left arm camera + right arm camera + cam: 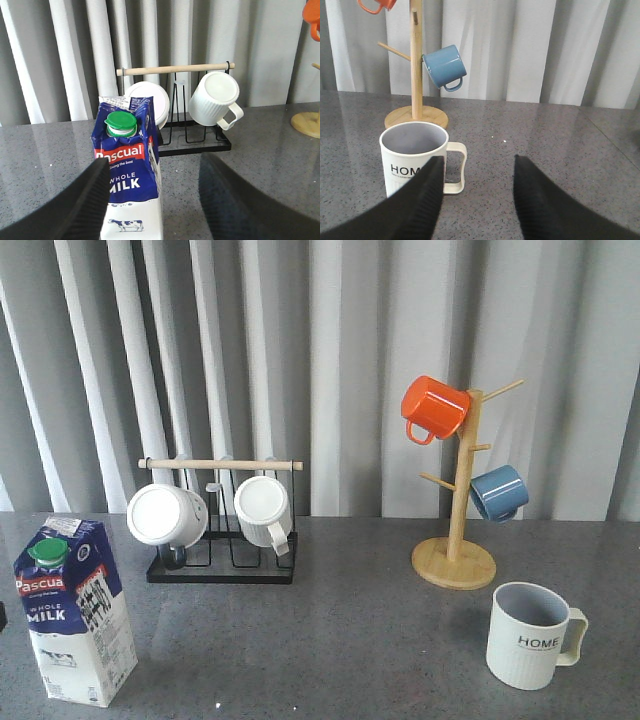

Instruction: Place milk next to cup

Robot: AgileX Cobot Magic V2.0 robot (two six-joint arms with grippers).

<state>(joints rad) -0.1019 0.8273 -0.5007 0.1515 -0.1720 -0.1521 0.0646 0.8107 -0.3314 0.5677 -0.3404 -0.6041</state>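
The milk, a blue and white carton with a green cap, stands upright at the front left of the grey table. The cup, a cream ribbed mug marked "HOME", stands at the front right, far from the milk. Only a dark bit of my left gripper shows in the front view, at the left edge. In the left wrist view my left gripper is open, and the milk stands just ahead of it, toward one finger, not gripped. In the right wrist view my right gripper is open and empty, and the cup stands just ahead, partly behind one finger.
A black wire rack with a wooden bar holds two white mugs at the back left. A wooden mug tree at the back right carries an orange mug and a blue mug. A grey curtain hangs behind.
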